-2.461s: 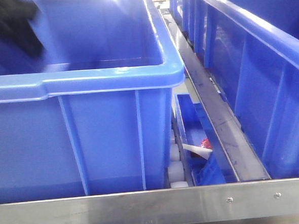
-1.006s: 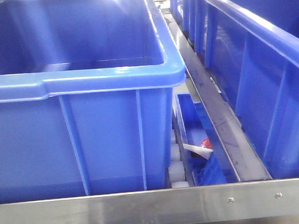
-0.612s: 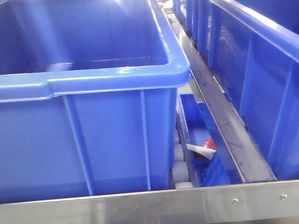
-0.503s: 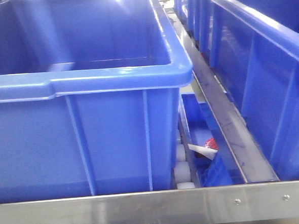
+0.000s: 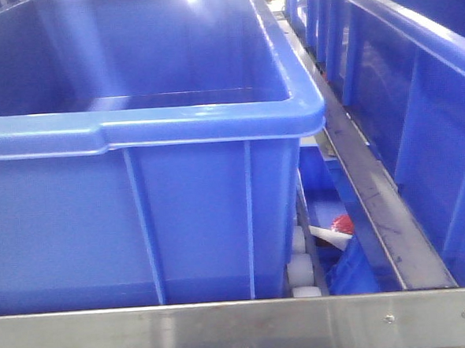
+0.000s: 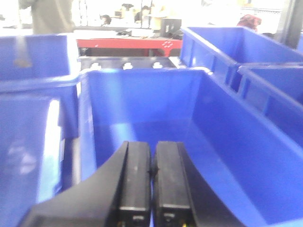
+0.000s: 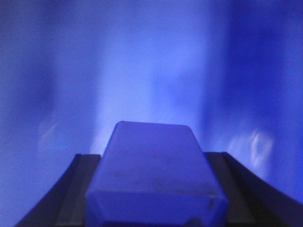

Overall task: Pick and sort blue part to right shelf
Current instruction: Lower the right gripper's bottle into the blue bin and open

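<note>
In the right wrist view my right gripper [image 7: 152, 189] is shut on a blue rectangular part [image 7: 154, 165], its black fingers [image 7: 78, 189] on either side of the block. Behind it is only blurred blue surface, seemingly a bin's inside. In the left wrist view my left gripper [image 6: 151, 163] is shut and empty, its two black fingertips [image 6: 135, 175] pressed together above a large blue bin [image 6: 227, 156]. Neither gripper shows in the front view.
A large blue bin [image 5: 174, 122] fills the front view behind a metal rail [image 5: 226, 328]. Another blue bin [image 5: 417, 92] stands right of it across a metal strip [image 5: 376, 205]. In the gap lie white rollers [image 5: 301, 264] and a red-and-white item [image 5: 337, 229]. More blue bins [image 6: 28, 71] surround the left wrist.
The black arm seen at the top left of the front view earlier has left the view. The whole front view has since shifted, the bins sliding right in frame.
</note>
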Controlling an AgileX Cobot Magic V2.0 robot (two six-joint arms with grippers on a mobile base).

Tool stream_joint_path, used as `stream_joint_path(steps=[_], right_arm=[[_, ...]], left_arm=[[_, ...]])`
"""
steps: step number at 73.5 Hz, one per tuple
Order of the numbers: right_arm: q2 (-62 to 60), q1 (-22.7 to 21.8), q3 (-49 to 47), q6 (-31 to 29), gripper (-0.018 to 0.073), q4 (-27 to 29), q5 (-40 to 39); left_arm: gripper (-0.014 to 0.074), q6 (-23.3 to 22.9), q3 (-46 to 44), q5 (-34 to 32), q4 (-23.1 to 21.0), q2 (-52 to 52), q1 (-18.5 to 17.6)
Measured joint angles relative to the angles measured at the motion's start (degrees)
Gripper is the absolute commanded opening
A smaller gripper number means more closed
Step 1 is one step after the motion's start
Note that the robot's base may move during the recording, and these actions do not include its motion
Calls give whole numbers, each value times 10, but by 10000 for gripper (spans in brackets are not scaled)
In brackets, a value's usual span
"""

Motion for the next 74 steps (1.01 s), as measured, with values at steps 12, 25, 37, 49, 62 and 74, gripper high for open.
stream_joint_path(steps=[12, 25, 37, 49, 62, 74], right_arm=[[59, -26, 0, 0, 288, 0, -59], [127, -31, -1, -3, 288, 0, -105], [186, -31, -1, -3, 291, -2, -126], [207, -31, -3, -3, 424, -2, -133], [207, -31, -5, -3, 630, -2, -129], [186, -31, -7, -4, 586, -2, -106]], left_arm=[[130, 0, 0, 3, 0, -1, 0], [130, 0, 0, 4, 0, -1, 0], [130, 0, 0, 4, 0, -1, 0], [130, 0, 0, 4, 0, -1, 0], [130, 0, 0, 4, 0, -1, 0], [130, 0, 0, 4, 0, -1, 0]])
